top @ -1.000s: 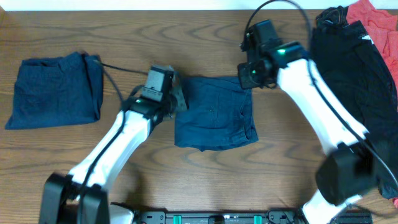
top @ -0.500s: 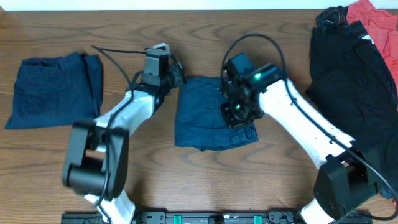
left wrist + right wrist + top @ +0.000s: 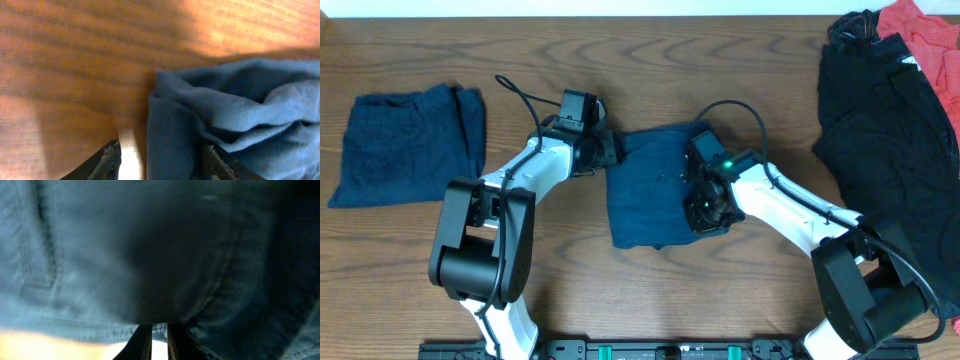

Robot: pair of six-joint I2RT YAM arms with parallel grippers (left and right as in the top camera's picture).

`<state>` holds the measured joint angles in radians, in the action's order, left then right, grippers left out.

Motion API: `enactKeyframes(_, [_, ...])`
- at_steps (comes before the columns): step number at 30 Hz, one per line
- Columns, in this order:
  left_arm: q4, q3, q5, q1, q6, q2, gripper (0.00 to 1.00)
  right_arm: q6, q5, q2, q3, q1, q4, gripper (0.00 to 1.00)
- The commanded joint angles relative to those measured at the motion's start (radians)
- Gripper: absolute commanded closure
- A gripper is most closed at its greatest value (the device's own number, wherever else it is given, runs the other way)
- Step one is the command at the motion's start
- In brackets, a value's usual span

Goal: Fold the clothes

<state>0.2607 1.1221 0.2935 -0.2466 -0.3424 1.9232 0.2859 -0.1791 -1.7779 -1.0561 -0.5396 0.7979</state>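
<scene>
Centre of the tabletop (image 3: 550, 250): a half-folded blue garment (image 3: 650, 190), squared off on three sides but ragged along its lower edge, attended from both sides. At its upper left corner, the left hand (image 3: 607, 150), partly open, astride a bunched lip of cloth without clamping it, bare wood showing beside one finger. On the right half, the right hand (image 3: 705, 200), pressed low into the denim and nearly shut, with no telling of any fold pinched between its narrow fingers. Away to the left, a second blue garment (image 3: 405, 145), already folded flat. At the far right, a black pile (image 3: 880, 120) and a red cloth (image 3: 925, 35), not yet folded.

By the look of it, probably a tidying of this fold, or the start of one more.

To do it well:
- Close the left hand only with both layers of the corner between the fingers, not just the top lip.
- Keep the right hand as an anchor, pressing down rather than dragging, so as not to skew the bundle.
- Lift low, carry the corner straight across, and match edge to edge.
- Smooth the bunched cloth outward before letting go.
- Square the ragged lower edge last.
</scene>
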Motion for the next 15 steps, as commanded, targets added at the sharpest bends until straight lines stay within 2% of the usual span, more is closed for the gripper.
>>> enactKeyframes(1, [0.113,-0.006,0.013,-0.002,0.043,0.018,0.52,0.055,0.236,-0.010,0.012,0.041,-0.072,0.87])
enactKeyframes(4, [0.230,-0.006,0.013,-0.006,0.042,0.018,0.68,0.053,0.349,-0.010,0.012,0.060,-0.171,0.81])
enactKeyframes(10, [0.498,-0.006,0.013,-0.030,0.027,0.018,0.71,-0.020,0.423,-0.010,0.012,0.085,-0.351,0.67])
enactKeyframes(15, [0.618,-0.006,0.013,-0.051,0.028,0.005,0.75,-0.060,0.423,-0.010,0.012,0.092,-0.434,0.60])
